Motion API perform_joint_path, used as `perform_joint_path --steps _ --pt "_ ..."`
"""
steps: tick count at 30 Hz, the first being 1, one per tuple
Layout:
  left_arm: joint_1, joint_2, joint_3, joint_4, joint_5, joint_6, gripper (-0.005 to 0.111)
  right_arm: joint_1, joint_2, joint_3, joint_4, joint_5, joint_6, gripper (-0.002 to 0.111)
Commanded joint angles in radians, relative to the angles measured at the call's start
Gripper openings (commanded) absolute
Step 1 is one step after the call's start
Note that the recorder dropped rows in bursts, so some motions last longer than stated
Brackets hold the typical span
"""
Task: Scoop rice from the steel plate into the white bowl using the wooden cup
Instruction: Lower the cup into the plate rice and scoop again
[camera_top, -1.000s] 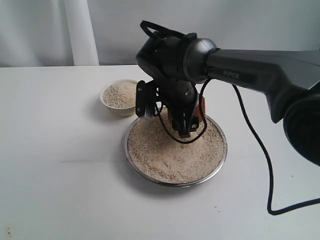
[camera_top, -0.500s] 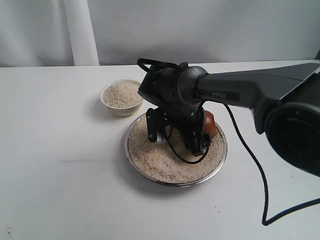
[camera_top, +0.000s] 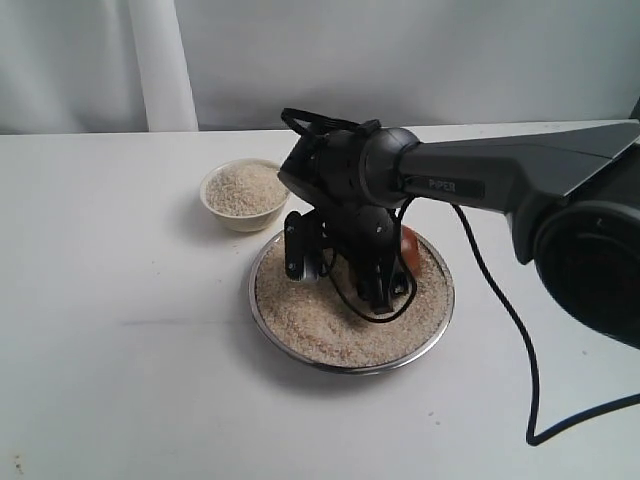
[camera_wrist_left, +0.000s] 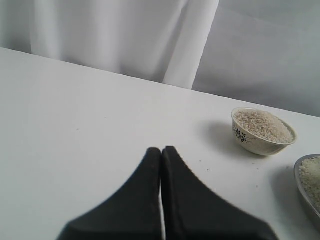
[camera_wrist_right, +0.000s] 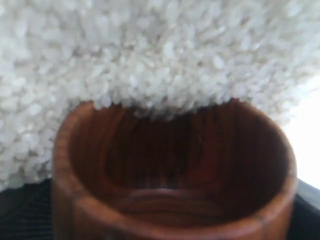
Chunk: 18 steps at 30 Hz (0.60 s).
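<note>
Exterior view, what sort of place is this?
Probably a robot lab bench, not a kitchen: white table, white curtain backdrop, and a cabled robot arm over the steel plate of rice.

Soft, even light fills the exterior view, and the white bench (camera_top: 120, 380) is bright without glare. A faint shadow lies beside the small cream-white bowl (camera_top: 240, 222), toward the bench's left edge. The big dark arm joint (camera_top: 595, 270) is sharp. In the left wrist view the black left pincer (camera_wrist_left: 161, 150) is an unfocused silhouette. In the right wrist view the pale rice grains (camera_wrist_right: 150, 50) look washed out and blurry, and the reddish-brown wooden cup (camera_wrist_right: 150, 222) is soft.
</note>
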Motion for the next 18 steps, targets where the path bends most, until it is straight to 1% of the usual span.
perform_joint_path --steps 1,4,10,14,18 --pt "-0.005 -0.003 -0.002 -0.002 -0.008 -0.004 0.0 -0.004 0.022 0.007 0.126 -0.116 0.004 0.0" --pt "-0.005 -0.003 -0.002 -0.002 -0.008 -0.004 0.0 -0.004 0.022 0.007 0.168 -0.152 0.004 0.0" --pt "-0.005 -0.003 -0.002 -0.002 -0.008 -0.004 0.0 -0.004 0.022 0.007 0.181 -0.168 0.004 0.0" --pt "-0.005 -0.003 -0.002 -0.002 -0.008 -0.004 0.0 -0.004 0.022 0.007 0.252 -0.219 0.006 0.0" --pt "-0.005 -0.003 -0.002 -0.002 -0.008 -0.004 0.0 -0.009 0.022 0.007 0.254 -0.208 0.02 0.0"
